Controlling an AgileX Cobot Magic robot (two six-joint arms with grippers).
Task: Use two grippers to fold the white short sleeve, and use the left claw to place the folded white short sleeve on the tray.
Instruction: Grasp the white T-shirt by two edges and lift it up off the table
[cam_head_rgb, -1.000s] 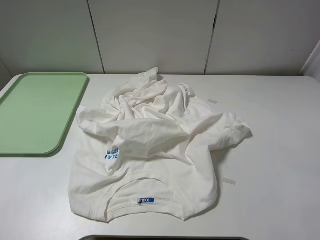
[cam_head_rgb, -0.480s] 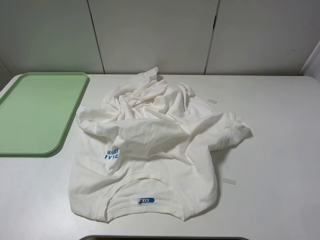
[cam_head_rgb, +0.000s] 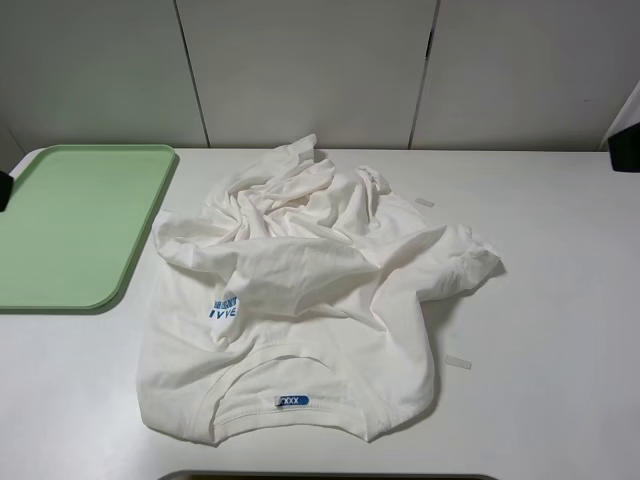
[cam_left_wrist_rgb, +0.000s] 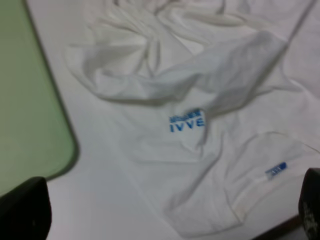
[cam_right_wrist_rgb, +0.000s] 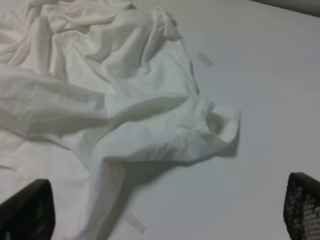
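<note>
The white short sleeve (cam_head_rgb: 300, 290) lies crumpled on the table, collar and blue neck label (cam_head_rgb: 291, 401) at the front, blue chest print (cam_head_rgb: 224, 308) towards the left. The pale-green tray (cam_head_rgb: 70, 225) lies empty at the far left. A black part of the left arm (cam_head_rgb: 3, 190) shows at the left edge over the tray, and one of the right arm (cam_head_rgb: 626, 148) at the right edge. In the left wrist view the left claw (cam_left_wrist_rgb: 167, 210) is open above the shirt's printed side (cam_left_wrist_rgb: 187, 121). In the right wrist view the right gripper (cam_right_wrist_rgb: 165, 207) is open above the shirt's right sleeve (cam_right_wrist_rgb: 220, 125).
Small pale tape strips lie on the table beside the shirt, one at the back right (cam_head_rgb: 425, 203) and one at the front right (cam_head_rgb: 457, 362). White wall panels stand behind the table. A dark edge (cam_head_rgb: 330, 476) shows at the table's front.
Black parts of both arms have come into the exterior view at the left and right edges. The shirt and tray have not moved.
</note>
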